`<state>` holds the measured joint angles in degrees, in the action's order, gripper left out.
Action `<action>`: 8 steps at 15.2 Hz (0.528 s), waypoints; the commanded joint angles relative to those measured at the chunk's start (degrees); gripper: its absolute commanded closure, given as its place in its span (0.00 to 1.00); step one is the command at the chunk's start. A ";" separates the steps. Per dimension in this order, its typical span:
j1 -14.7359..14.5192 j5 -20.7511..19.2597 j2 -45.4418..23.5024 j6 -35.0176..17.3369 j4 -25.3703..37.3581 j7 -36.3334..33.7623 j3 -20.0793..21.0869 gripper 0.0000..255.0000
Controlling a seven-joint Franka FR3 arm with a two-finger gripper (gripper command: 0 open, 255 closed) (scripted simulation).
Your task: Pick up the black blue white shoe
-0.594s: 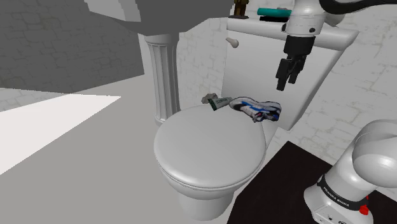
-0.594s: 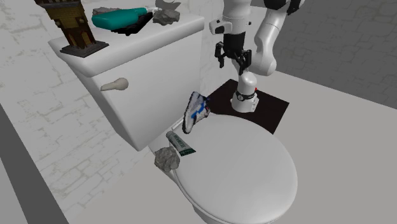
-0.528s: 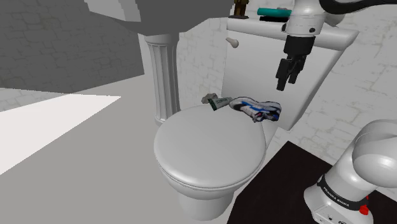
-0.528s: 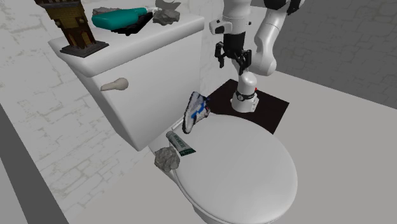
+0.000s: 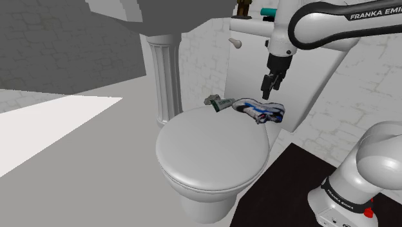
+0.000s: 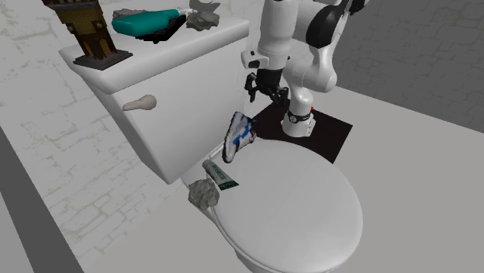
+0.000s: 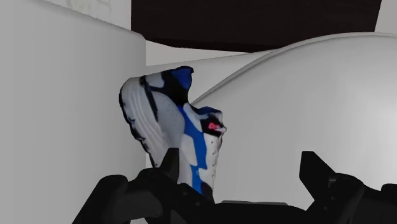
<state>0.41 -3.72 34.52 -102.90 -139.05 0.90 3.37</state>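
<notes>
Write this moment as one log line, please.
claw: open, above shoe, not touching | shoe: behind toilet lid, beside tank | held: nothing | pickup: not yet done

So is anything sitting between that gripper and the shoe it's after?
Nothing visible is. The open gripper hangs just above the shoe, which lies at the back of the toilet lid, close by the tank. The small tube lies off to the shoe's side, outside that gap.

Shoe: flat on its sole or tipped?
Tipped: the shoe stands on its side edge, sole facing the tank, upper facing out over the toilet lid. The wrist view agrees.
</notes>
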 commanded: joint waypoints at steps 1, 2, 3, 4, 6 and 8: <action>0.41 -2.09 -2.53 -4.36 -0.58 0.66 0.24 0.00; 0.66 -3.16 -4.08 -6.59 -0.73 0.84 0.38 0.00; 0.94 -4.28 -5.70 -8.81 -0.80 0.97 0.53 0.00; 1.25 -5.44 -7.37 -10.99 -0.77 1.02 0.68 0.00; 1.92 -7.92 -10.88 -15.24 -0.45 0.94 0.99 0.00; 2.68 -10.66 -14.57 -19.27 0.25 0.56 1.32 0.00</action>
<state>2.80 -12.98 21.79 -119.83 -138.94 1.84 4.36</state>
